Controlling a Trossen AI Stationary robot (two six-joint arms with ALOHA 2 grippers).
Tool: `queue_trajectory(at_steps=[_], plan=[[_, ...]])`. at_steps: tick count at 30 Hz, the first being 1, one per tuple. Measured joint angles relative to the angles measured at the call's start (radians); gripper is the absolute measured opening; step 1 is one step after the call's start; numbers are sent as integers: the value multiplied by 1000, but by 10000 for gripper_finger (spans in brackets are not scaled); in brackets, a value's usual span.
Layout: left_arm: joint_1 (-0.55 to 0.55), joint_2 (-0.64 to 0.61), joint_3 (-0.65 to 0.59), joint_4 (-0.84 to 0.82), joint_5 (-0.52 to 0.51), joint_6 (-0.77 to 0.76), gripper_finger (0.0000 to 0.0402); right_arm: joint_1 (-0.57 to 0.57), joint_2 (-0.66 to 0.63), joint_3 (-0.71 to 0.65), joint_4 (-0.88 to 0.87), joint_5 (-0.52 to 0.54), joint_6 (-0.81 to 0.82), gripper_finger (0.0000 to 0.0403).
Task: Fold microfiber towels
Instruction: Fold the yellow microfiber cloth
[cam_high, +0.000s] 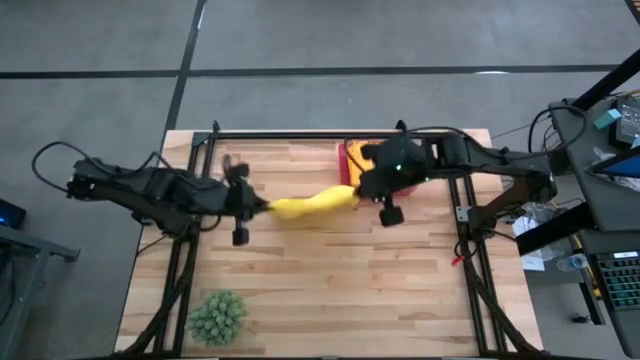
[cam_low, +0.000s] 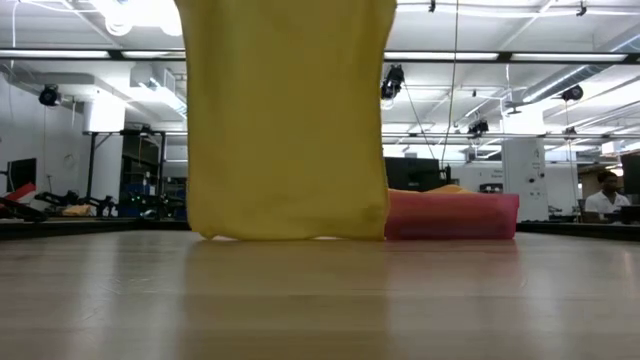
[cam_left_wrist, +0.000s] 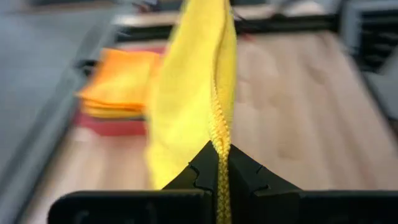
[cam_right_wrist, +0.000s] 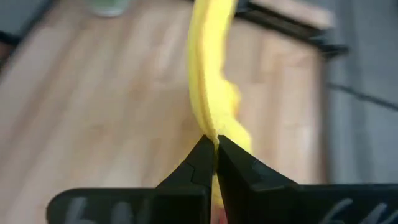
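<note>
A yellow microfiber towel (cam_high: 312, 205) hangs stretched between my two grippers above the table's middle. In the low view it is a broad yellow sheet (cam_low: 285, 120) whose lower edge reaches the tabletop. My left gripper (cam_high: 262, 206) is shut on its left end, my right gripper (cam_high: 358, 192) on its right end. An orange towel and another yellow one (cam_left_wrist: 121, 84) lie stacked on the pink tray (cam_high: 348, 165) at the far side. My left gripper pinches the towel's stitched edge (cam_left_wrist: 219, 146) between its two fingers, coming slanted downward from the table's left. The towel runs away from the fingers and hangs below. My right gripper pinches the towel's opposite end (cam_right_wrist: 212, 138) between its two fingertips, coming from the table's right. The cloth hangs between the grippers.
A spiky green plant ball (cam_high: 217, 316) sits at the near left corner. The pink tray (cam_low: 450, 215) shows behind the towel in the low view. Bare wood lies in front of the towel and to the near right.
</note>
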Motion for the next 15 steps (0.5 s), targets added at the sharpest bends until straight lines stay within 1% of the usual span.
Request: queue_trajectory(at_steps=[2, 4, 8, 12, 15], plan=[[-12, 35, 0, 1, 83, -23, 0, 19, 0, -27, 0, -59, 24, 9], [-30, 72, 0, 1, 114, -64, 0, 44, 0, -55, 1, -90, 49, 9], [-75, 155, -1, 2, 133, -142, 0, 104, 7, -123, 7, -94, 99, 9], [-121, 246, -1, 3, 203, -236, 0, 171, 11, -210, 64, -94, 163, 9], [-155, 316, -1, 22, 231, -306, 0, 220, 10, -271, 111, -95, 218, 9]])
